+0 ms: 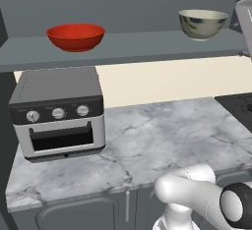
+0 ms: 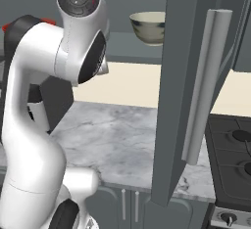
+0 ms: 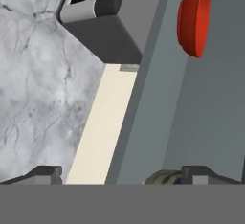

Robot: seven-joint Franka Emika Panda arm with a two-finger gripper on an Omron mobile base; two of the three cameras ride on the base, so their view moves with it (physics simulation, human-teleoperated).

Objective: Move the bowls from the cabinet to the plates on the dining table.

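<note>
My gripper has its two dark fingertips spread wide apart with nothing between them, seen from the hand camera, which is rolled on its side. The red bowl sits upright on the left part of the open cabinet shelf, and the cream bowl with the mottled outside sits upright on the same shelf, well apart to its right. From my hand, the rim of the cream bowl peeks up just beside my right-hand fingertip, not touching it as far as I can tell. Below the shelf, a toaster oven stands at the left of a marble counter. An open cabinet door with a long silver handle hangs at the right, near a stove.
</note>
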